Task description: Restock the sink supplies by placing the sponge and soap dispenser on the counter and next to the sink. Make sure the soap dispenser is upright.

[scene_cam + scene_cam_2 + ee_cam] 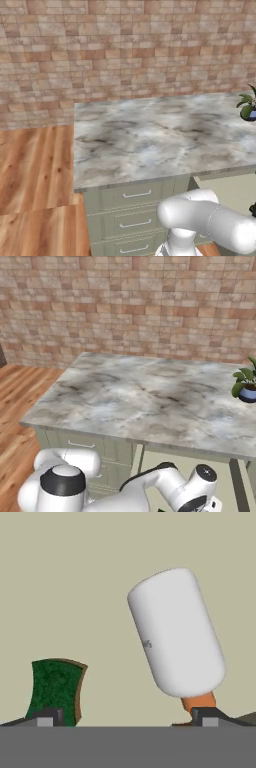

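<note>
Nearest the hand camera are the gripper's [125, 722] two dark finger tips, one low at the left and one low at the right, standing wide apart and closed on nothing. The sponge [56, 689], green with a brownish-yellow edge, shows just above the left tip, and the soap dispenser [175, 634] lies above the right tip with its pale body reaching up and away and its orange pump end close against that tip; both rest on a plain beige surface that cannot be identified from this view. The risks, as a judgement: with the jaws spanning both things, a descent could trap the sponge and the pump together or nudge one aside; the bottle looks round and smooth, so a grip near the narrow pump end could let it swing or slip; and since it appears to lie tilted rather than standing, it may be set down on its side unless it is turned upright. Neither thing is yet beside a sink. In the base views the marble worktop [150, 145] ahead is the one bearing a potted plant [245, 385] at its far right, and is the counter where both things are to go, next to the sink. Counted: one sponge, one soap dispenser, one potted plant, one gripper.
</note>
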Available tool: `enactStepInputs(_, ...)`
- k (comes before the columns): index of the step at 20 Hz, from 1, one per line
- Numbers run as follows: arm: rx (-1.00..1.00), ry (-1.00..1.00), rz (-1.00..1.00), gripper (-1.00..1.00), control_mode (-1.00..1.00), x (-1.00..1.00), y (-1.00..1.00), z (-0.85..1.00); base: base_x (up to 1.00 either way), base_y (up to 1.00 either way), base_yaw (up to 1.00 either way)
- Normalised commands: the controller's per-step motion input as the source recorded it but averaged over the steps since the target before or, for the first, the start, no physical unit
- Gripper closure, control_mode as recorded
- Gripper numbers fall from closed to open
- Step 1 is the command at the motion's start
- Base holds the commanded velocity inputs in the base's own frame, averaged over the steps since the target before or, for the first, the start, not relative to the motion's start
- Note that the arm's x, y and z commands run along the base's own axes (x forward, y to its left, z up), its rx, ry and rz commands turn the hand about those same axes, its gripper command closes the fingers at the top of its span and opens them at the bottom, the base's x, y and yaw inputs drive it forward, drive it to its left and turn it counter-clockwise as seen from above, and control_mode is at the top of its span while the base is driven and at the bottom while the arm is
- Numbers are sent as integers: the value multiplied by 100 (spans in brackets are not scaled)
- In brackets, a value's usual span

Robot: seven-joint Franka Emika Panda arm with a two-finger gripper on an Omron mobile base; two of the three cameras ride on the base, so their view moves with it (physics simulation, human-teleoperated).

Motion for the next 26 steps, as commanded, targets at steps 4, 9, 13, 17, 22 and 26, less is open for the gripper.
enactStepInputs(4, -14, -2, 6, -100, -100, 0, -18, -12, 0, 0, 0)
enactStepInputs(9, -12, 0, 4, -100, -100, 0, -4, -5, 0, 0, 0)
enactStepInputs(13, -6, 0, 1, -100, -100, 0, 0, -28, 0, 0, 0)
enactStepInputs(17, -2, 0, 2, -100, -100, 0, -2, -28, 0, 0, 0)
enactStepInputs(22, 0, 0, 5, -100, -100, 0, -3, -8, 0, 0, 0)
enactStepInputs(26, 0, 0, 8, -100, -100, 0, -6, 0, 0, 0, 0)
